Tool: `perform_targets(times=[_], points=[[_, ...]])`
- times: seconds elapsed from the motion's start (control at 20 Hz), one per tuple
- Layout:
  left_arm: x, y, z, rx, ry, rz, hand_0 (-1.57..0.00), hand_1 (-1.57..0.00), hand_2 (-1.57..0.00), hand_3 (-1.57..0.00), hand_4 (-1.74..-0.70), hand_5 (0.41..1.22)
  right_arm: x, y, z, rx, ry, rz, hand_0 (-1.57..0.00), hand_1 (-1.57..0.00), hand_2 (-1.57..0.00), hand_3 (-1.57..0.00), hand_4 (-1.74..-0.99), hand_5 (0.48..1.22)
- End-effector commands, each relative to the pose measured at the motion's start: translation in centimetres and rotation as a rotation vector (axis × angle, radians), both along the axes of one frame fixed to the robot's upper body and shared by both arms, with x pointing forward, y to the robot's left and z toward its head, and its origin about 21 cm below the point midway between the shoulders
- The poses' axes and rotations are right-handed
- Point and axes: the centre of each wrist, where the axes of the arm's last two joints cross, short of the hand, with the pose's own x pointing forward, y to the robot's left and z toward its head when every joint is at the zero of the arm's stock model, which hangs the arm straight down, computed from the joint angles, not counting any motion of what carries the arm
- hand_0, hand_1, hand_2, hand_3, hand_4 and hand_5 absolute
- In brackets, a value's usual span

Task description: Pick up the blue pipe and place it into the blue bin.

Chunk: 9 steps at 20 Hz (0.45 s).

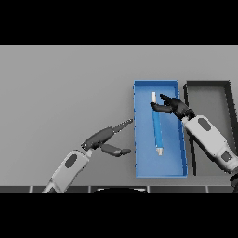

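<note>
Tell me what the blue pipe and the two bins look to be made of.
Blue pipe: likely plastic, given its smooth, even blue shaft with pale end caps. Blue bin: probably matte plastic, since its thin straight walls are uniformly blue with no shine. Black bin: dark and matte with thin walls, so plastic or painted metal; the look leaves it open.

Even, soft light falls over the flat grey table, with no glare or bright spots on it. Shadows are faint: only a slight darkening inside the walls of the shallow rectangular blue bin and the dark grey rectangular tray beside it. The table runs on to the top of the camera's image. Straight lines stay straight toward the edges.
</note>
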Motion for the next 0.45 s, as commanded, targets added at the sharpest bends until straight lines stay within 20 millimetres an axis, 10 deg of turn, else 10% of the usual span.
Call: perform_targets(times=[0.0,0.4], points=[[0.09,0.19,-0.19,0.003,0.003,-0.001,0.0,0.0,0.0,0.0,-0.92,0.462,0.08,-0.42,-0.03,0.003,0.0,-0.005,-0.02,-0.02,-0.02,-0.02,-1.119,0.695],[0.59,-0.56,0.1,0.001,0.012,0.003,0.0,0.0,0.0,0.0,-0.92,0.468,-0.13,-0.53,-0.51,0.018,0.005,0.012,-0.01,-0.01,-0.01,-0.01,-1.129,0.677]])
